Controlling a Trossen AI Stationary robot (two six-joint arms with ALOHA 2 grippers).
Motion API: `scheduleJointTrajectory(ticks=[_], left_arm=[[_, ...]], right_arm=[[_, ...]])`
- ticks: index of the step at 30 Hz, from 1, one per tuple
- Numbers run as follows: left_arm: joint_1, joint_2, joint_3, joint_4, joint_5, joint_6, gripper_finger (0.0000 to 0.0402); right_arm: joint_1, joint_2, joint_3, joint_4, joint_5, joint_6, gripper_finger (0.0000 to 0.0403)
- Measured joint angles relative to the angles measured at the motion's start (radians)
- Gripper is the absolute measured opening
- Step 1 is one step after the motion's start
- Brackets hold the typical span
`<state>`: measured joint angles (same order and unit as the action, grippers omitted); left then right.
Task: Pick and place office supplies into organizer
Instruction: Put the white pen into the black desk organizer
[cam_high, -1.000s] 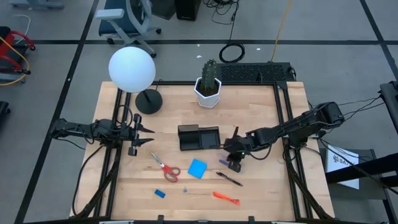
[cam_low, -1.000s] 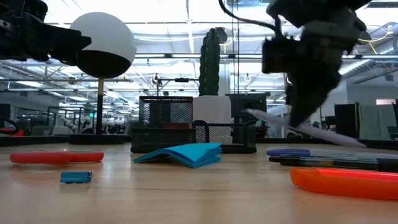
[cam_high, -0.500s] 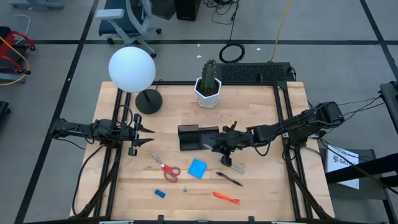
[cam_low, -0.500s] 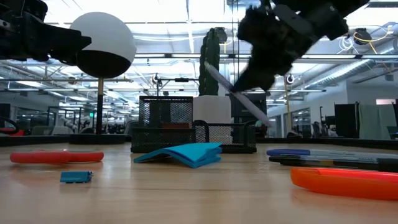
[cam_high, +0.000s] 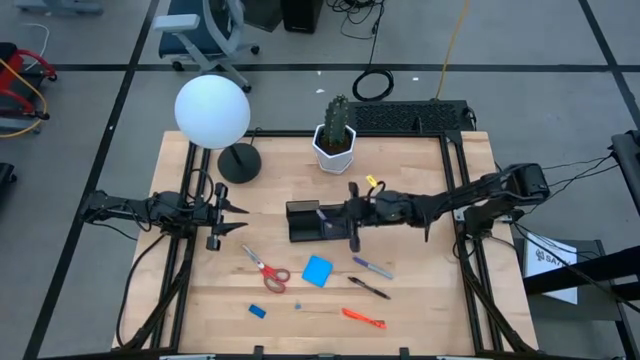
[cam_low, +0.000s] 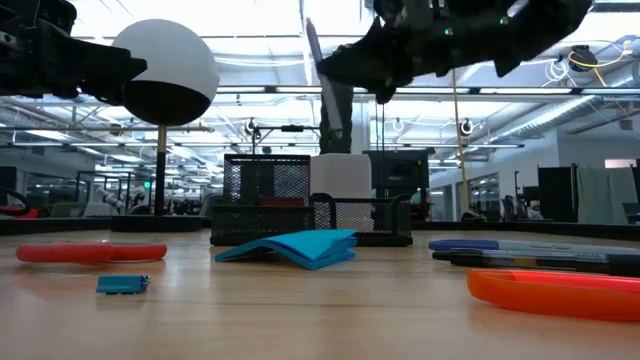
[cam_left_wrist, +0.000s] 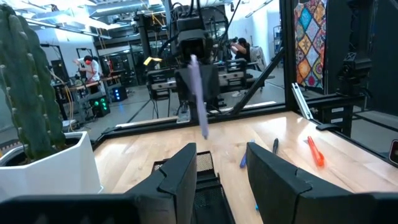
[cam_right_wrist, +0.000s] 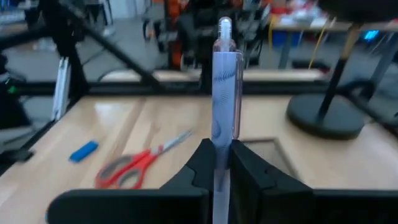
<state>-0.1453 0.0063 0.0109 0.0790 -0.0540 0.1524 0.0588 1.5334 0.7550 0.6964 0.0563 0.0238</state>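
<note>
My right gripper (cam_high: 347, 215) reaches in level from the table's right and is shut on a grey-blue marker (cam_right_wrist: 222, 93), above the black organizer (cam_high: 318, 222). The low view shows the marker (cam_low: 318, 75) steeply tilted, high over the tray (cam_low: 300, 215). On the wood lie red-handled scissors (cam_high: 266, 270), a blue pad (cam_high: 317, 270), a tiny blue block (cam_high: 258, 311), an orange pen (cam_high: 363, 318), a black pen (cam_high: 369, 288) and another marker (cam_high: 371, 266). My left gripper (cam_high: 240, 215) waits open at the table's left, touching nothing. My right gripper pinches the marker's barrel (cam_right_wrist: 222, 144) between its two fingers, which lie across it. The fingers come level from the table's right side. The clip end sticks out past the fingers; the other end sticks out on the far side. The marker is lifted clear, steeply tilted, above the organizer.
A cactus in a white pot (cam_high: 336, 135) stands at the far edge behind the organizer. A lamp with a white globe (cam_high: 213, 112) and round black base (cam_high: 238, 162) stands at the far left. Bare wood lies along the near edge.
My right gripper has risen from beside the loose pens and gone toward the far left, over the organizer. It has tipped from pointing down to level and rolled. The marker in it has swung from lying low and slanted to nearly upright.
</note>
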Motion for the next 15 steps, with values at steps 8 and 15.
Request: scheduleJointTrajectory(ticks=[8, 15], left_arm=[[0.000, 0.000, 0.000, 0.002, 0.000, 0.000, 0.0145], [0.000, 0.000, 0.000, 0.000, 0.000, 0.000, 0.0145]], right_arm=[[-0.059, 0.075, -0.094, 0.316, -0.001, -0.065, 0.0019], [-0.099, 0.189, -0.098, 0.548, -0.013, -0.074, 0.0019]])
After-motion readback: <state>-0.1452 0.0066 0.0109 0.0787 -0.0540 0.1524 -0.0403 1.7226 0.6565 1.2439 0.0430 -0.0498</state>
